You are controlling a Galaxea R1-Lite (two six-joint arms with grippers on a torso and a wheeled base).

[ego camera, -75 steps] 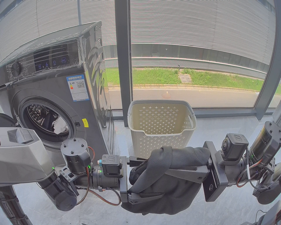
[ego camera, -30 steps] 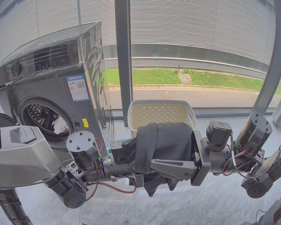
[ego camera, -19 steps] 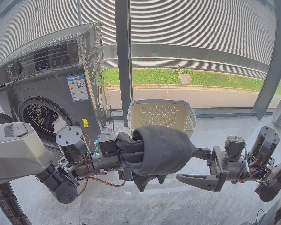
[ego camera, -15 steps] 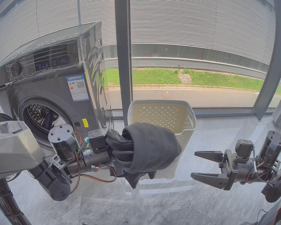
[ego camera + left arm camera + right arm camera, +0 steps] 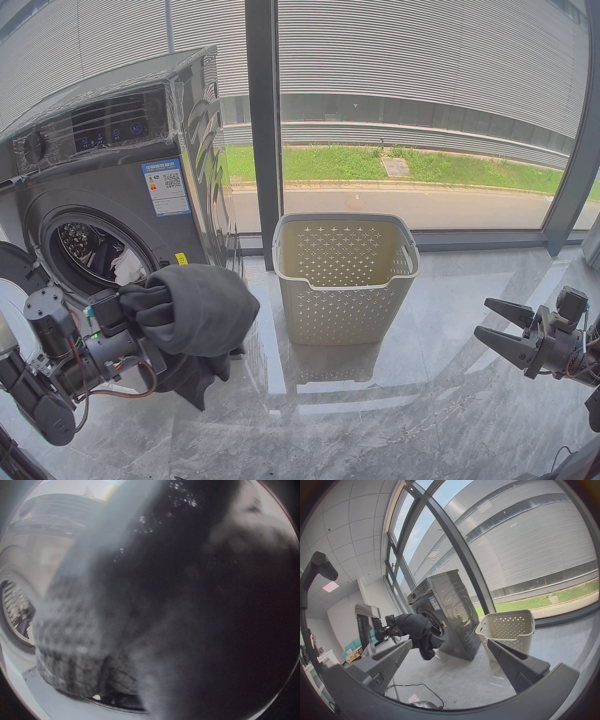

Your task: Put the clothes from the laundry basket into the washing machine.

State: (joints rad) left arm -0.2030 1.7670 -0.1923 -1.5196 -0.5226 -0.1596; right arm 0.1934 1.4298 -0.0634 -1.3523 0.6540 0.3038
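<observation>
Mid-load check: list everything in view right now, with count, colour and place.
washer: 1, grey, left, door open
cloth: 1, white, inside the drum
garment: 1, dark grey, draped over the left tool, before the washer's opening
basket: 1, cream, on the floor right of the washer, no clothes seen inside
floor: 1, grey, glossy
left tool: 1, black, under the garment
right tool: 1, dark grey, far right, open, holding nothing

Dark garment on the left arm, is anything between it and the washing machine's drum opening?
Nothing visible blocks it. The dark garment hangs just in front of the drum opening, and the door is swung open to the side. A white cloth lies inside the drum, but the mouth itself looks free.
</observation>
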